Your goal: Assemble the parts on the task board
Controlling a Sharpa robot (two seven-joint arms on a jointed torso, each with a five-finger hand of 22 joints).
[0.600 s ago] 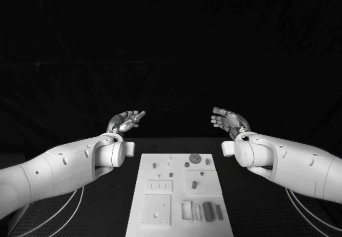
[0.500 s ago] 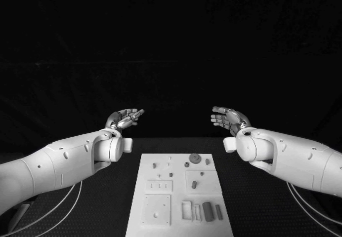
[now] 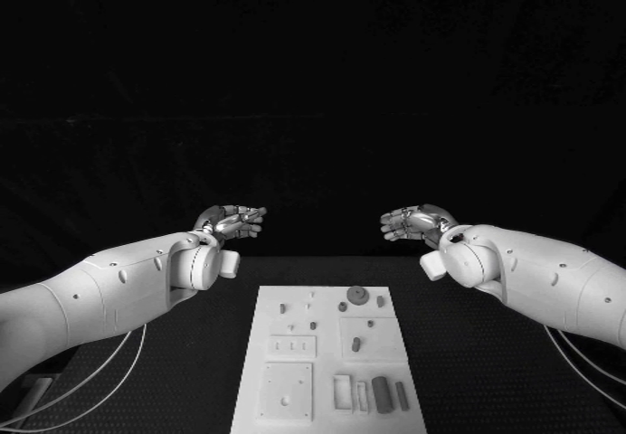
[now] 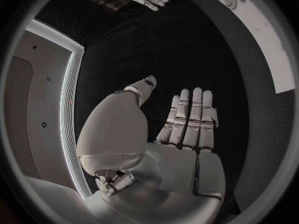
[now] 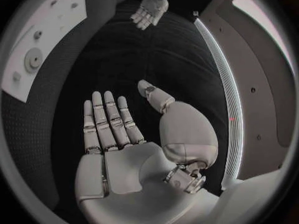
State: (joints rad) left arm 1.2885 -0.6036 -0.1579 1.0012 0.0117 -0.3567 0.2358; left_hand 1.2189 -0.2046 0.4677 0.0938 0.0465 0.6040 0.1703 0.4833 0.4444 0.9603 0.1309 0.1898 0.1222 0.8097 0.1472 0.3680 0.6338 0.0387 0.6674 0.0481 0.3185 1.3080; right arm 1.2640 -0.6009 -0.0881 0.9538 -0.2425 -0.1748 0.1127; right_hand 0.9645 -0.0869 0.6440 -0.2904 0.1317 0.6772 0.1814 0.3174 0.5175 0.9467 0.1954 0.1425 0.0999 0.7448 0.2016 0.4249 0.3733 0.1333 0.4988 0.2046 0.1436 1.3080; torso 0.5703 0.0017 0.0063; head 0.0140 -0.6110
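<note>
While both arms are raised beyond the far edge of the table (image 3: 209, 362), the board and its parts lie untouched on the tabletop. Black table surface runs along both long sides of the board. Left arm (image 3: 105, 294) enters over the table's left edge, right arm (image 3: 548, 276) over its right edge, forearms angled inward.

Task board (image 3: 327, 362): white plate, long axis running from the near edge toward the far edge, centred between the two arms. It also appears in the left wrist view (image 4: 261, 30) and the right wrist view (image 5: 37, 35).

Left hand (image 3: 232, 221): held up above and past the board's far left corner, well apart from it. Left wrist view shows its fingers (image 4: 190, 117) straight and side by side, thumb out to one side, palm bare; it holds nothing. Right hand (image 3: 415, 223): mirrored above and past the far right corner, level with the left hand, a gap between them. Right wrist view shows its fingers (image 5: 106, 119) extended, thumb apart, nothing held.

Parts on the board, by size: a dark bar (image 3: 381, 393) lying lengthwise near the near right corner, with a thinner strip (image 3: 402, 395) just beside it on the right; a round disc (image 3: 356, 292) near the far edge, right of centre; a small peg (image 3: 356, 344) in the square section at mid-board on the right. Smaller specks toward the far left corner are too small to identify.
</note>
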